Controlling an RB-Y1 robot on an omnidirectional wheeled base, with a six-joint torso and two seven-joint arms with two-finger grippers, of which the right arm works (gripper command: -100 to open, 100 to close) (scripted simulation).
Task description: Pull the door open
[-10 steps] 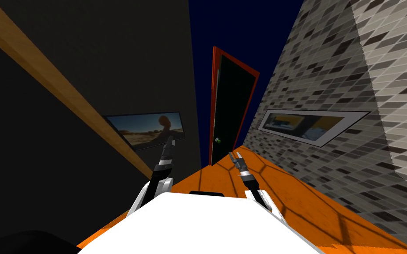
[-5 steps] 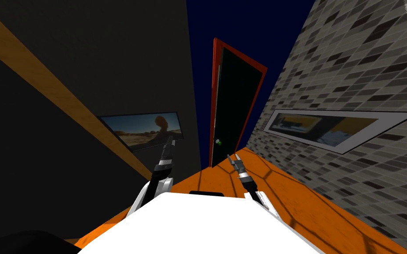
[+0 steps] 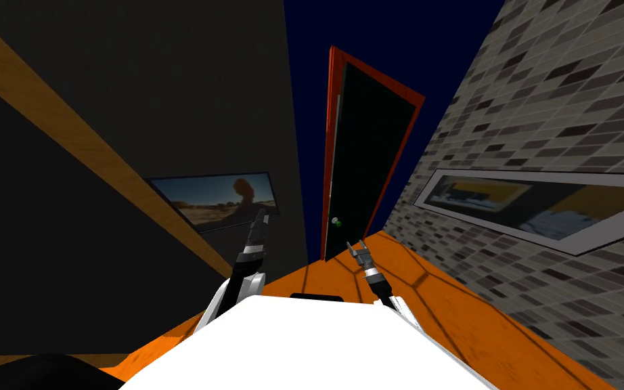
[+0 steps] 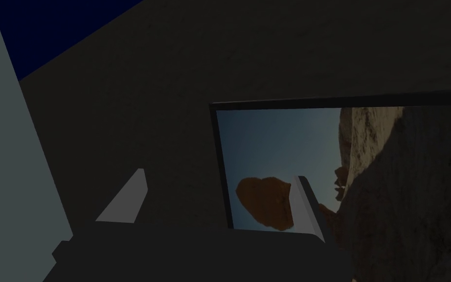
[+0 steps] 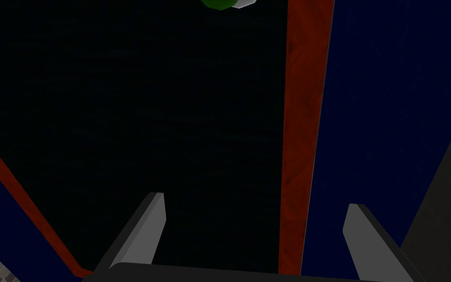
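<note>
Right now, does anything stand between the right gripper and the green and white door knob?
Nothing visible does. The open right gripper faces the dark door panel in its red frame, and the green and white knob lies ahead with free space between.

**Cropped, covered and unresolved parts**

The door knob [image 5: 227, 4], green and white, is cut by the right wrist view's edge. In the head view it is too small to tell its shape. The framed picture [image 3: 547, 210] on the tiled wall [image 3: 507, 101] runs off the head view's edge, and its content is blurred. The left gripper [image 4: 220, 174] covers with its dark body the lower edge of the landscape picture [image 4: 278, 147].
</note>
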